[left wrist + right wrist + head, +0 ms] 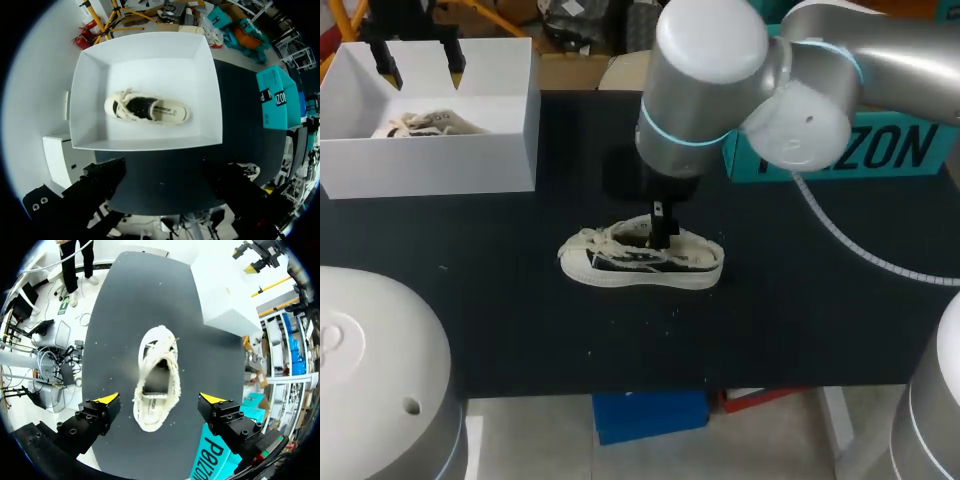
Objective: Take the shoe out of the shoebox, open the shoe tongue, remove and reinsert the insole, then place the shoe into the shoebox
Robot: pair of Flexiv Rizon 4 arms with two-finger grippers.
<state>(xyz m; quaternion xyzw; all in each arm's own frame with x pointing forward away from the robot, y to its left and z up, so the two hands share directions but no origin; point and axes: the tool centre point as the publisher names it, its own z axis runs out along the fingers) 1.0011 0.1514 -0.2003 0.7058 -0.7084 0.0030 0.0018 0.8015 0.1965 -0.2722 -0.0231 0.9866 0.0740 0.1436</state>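
A shoe is sitting on its sole in the middle of the black counter. The right end effector is hanging right over it with its fingers spread wide, holding nothing. A second shoe is lying inside the white shoebox (at the counter's far left corner). The left end effector is hanging above that box, fingers wide apart too, holding nothing.

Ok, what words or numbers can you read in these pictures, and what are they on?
Teal box: big black letters, partly hidden behind my right arm; no whole word shows.
Shoe in the shoebox, on its insole: dark print, too small to read.
Other shoe on the table, on its insole: print too blurred to read.
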